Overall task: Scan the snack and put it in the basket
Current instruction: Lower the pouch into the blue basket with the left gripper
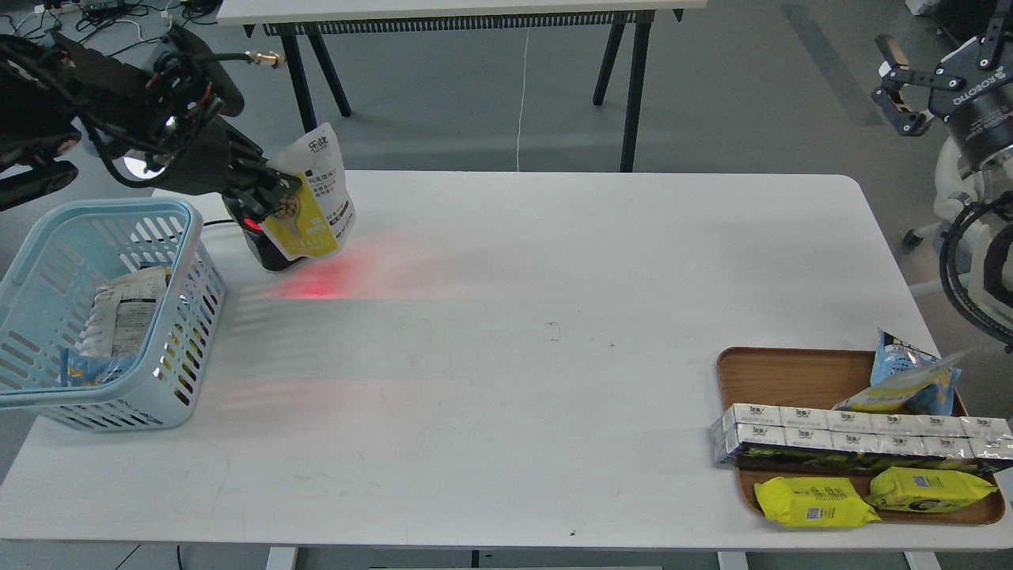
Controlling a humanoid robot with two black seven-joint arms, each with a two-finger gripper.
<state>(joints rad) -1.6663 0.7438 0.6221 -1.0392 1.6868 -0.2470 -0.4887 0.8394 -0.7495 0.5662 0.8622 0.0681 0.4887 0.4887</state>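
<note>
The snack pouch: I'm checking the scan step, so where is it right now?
In the head view, the snack pouch is at the table's far left, held in the left claw above the black scanner and its red glow, just right of the blue basket.

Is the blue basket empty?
No. The basket already holds a couple of packets, lying inside against its slotted wall.

Bright, even overhead light; sharp focus throughout. Red glow spilled across the white surface (506, 356) at upper left. Soft shadows only; faint sheen on foil packs (855, 443).
</note>
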